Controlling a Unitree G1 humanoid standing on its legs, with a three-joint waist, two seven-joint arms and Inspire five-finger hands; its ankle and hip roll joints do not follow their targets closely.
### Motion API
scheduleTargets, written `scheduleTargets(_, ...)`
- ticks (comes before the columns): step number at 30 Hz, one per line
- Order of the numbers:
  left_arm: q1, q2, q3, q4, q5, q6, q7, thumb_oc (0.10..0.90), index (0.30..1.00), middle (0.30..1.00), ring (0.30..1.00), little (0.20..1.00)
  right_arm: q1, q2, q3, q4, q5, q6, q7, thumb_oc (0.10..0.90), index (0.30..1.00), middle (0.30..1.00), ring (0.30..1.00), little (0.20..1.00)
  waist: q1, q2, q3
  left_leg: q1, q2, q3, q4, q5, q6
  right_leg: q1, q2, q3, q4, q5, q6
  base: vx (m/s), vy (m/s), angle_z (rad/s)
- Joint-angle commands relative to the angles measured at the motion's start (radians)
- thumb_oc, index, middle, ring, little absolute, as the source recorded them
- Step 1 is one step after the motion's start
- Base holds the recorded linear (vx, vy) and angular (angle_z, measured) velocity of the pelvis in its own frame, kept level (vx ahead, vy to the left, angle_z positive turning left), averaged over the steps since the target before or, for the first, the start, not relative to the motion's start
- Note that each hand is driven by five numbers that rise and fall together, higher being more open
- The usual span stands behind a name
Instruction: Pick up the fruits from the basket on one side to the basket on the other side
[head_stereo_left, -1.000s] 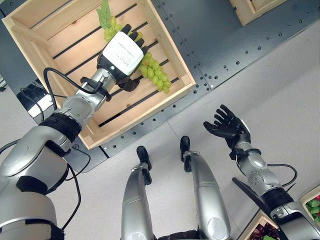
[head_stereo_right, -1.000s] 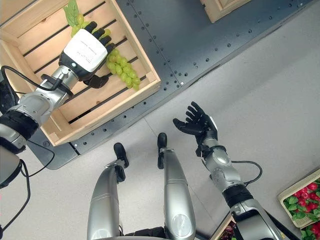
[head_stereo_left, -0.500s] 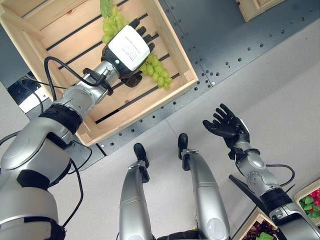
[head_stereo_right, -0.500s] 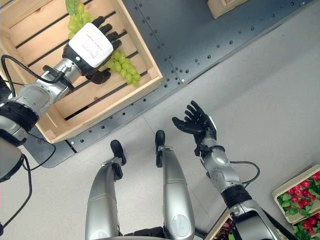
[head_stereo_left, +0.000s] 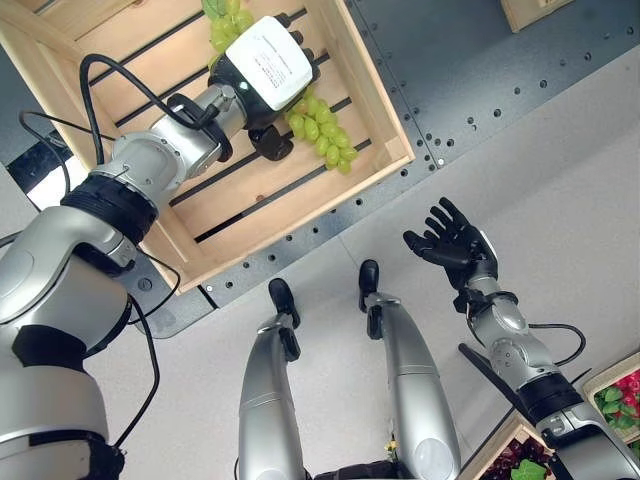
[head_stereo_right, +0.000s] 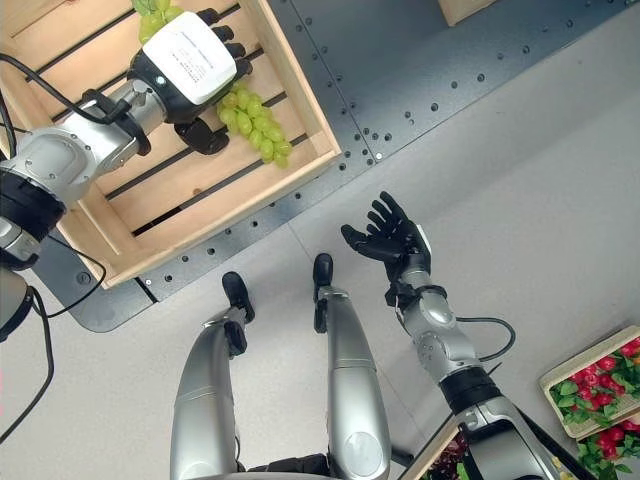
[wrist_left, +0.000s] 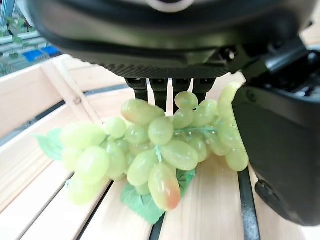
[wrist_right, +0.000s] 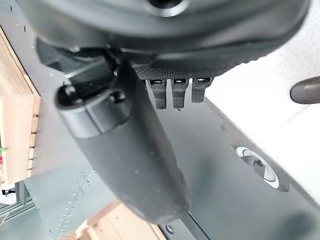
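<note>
Left wrist view shows the left robot hand (wrist_left: 280, 150) poised over the bunch of pale green grapes with a green leaf (wrist_left: 155, 150), its fingers straight above the cluster and the thumb off to one side, so nothing is gripped yet. The bunch lies on the slatted floor of the shallow light wooden crate (head_stereo_left: 385, 120), close to the wall nearest the robot. From the left eye view, the hand covers the middle of the cluster while the lower grapes trail out toward the crate's corner.

To do this grasp well, the hand should probably settle lower so fingers and thumb can close around the thick middle of the bunch rather than its loose tip; single grapes would likely slip out. It should then lift straight up to clear the crate wall.

The right robot hand (head_stereo_left: 452, 245) is held idle above the grey floor, palm inward and fingers spread.
</note>
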Motion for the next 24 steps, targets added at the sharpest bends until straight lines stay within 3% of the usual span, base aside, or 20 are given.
scheduleTargets(1,0.024,-0.048,-0.022,0.018,-0.011,-0.003,-0.107,0.400,0.300,0.300,0.300,0.300,0.016,0.003,-0.076,-0.105,0.003,-0.078,-0.007,0.800,0.900,0.900,0.900,0.900,-0.021,-0.013,-0.012,0.042,-0.023,0.127,-0.043,-0.035,0.020,0.028,0.060,0.014,-0.049,0.027,0.018,0.00,0.000,0.00)
scheduleTargets(7,0.024,-0.039,-0.026,0.008,0.011,-0.048,-0.105,0.400,0.300,0.300,0.300,0.300,0.026,-0.001,-0.084,-0.103,0.013,-0.084,0.000,0.800,0.900,0.900,0.900,0.900,-0.020,-0.011,-0.012,0.071,-0.023,0.137,-0.047,-0.041,0.023,0.051,0.060,0.016,-0.052,0.027,0.022,0.00,0.005,-0.01)
scheduleTargets(18,0.063,0.021,-0.002,-0.012,0.035,-0.088,0.066,0.400,0.300,0.300,0.300,0.300,0.091,-0.001,-0.120,-0.095,0.026,-0.093,0.044,0.800,0.900,0.900,0.900,0.900,-0.015,-0.010,-0.012,0.229,-0.027,0.139,-0.053,-0.076,0.031,0.201,0.063,0.032,-0.078,0.014,0.031,0.00,0.008,-0.03)
scheduleTargets(20,0.084,0.034,0.011,-0.019,-0.014,-0.072,0.064,0.400,0.300,0.300,0.300,0.300,0.100,0.001,-0.129,-0.098,0.023,-0.086,0.044,0.800,0.900,0.900,0.900,0.900,-0.014,-0.009,-0.012,0.265,-0.029,0.136,-0.054,-0.082,0.032,0.238,0.063,0.035,-0.085,0.012,0.033,0.03,0.035,-0.10)
scheduleTargets(24,0.188,0.043,0.120,-0.027,-0.317,0.022,0.118,0.400,0.300,0.300,0.300,0.300,0.133,0.008,-0.154,-0.103,0.028,-0.068,0.068,0.800,0.900,0.900,0.900,0.900,-0.009,-0.003,-0.012,0.373,-0.036,0.130,-0.081,-0.083,0.034,0.343,0.056,0.037,-0.113,0.006,0.030,0.03,0.055,-0.13)
